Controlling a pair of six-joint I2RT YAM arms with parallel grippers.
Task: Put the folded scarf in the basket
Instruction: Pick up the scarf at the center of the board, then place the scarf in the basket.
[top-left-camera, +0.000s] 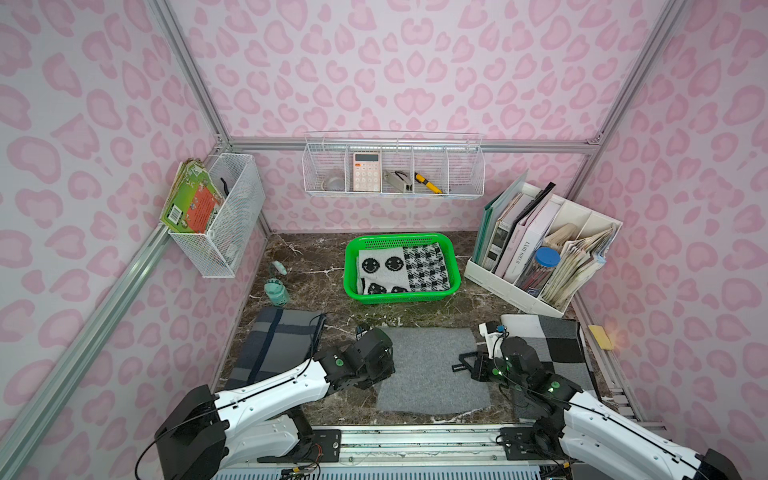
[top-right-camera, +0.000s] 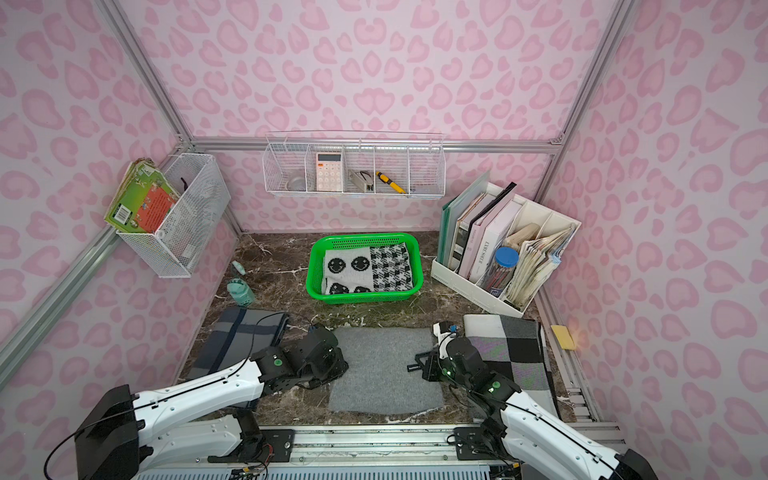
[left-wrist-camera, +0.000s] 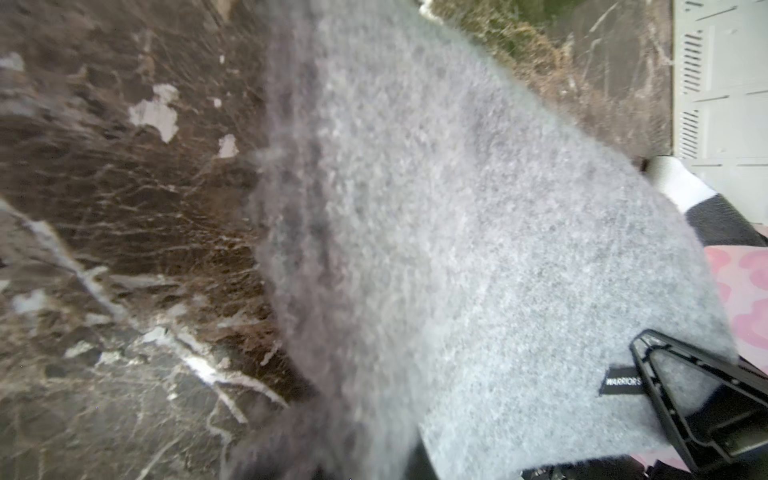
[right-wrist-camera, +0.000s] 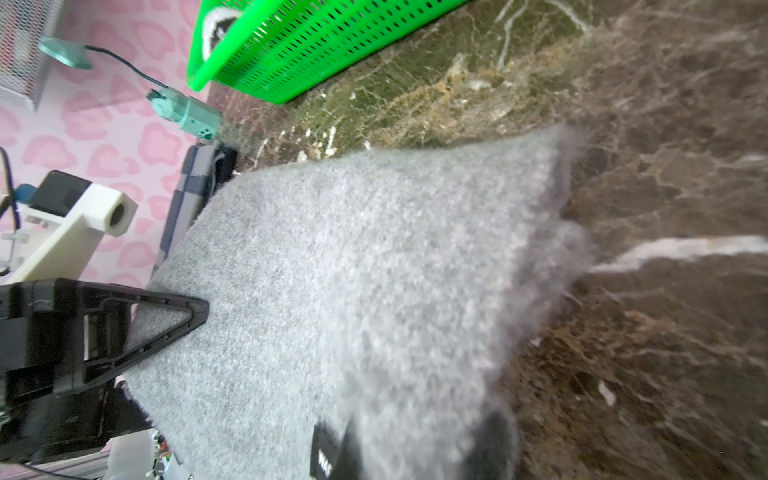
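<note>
Grey scarf (top-left-camera: 432, 370), side edges clamped: left end effector (right-wrist-camera: 193, 311), right end effector (left-wrist-camera: 646, 357).

The folded scarf (top-left-camera: 432, 365) is held over the table (top-left-camera: 316, 274), before the basket (top-left-camera: 399, 296), which holds another scarf (top-left-camera: 401, 269).

- We read "WARRIOR'S" in white capitals on a small black fabric tag (left-wrist-camera: 621, 381) at the edge of the flat grey felt scarf (left-wrist-camera: 457, 249), in the left wrist view.
- In the right wrist view, only "WA" shows on that tag.
- In both top views, an upright pale pink book (top-left-camera: 524, 253) has spine lettering that reads roughly "LAME SOEUR".
- The white calculator (top-left-camera: 367, 171) keys and the green book (top-left-camera: 187, 199) barcode are too small for us to read.
</note>
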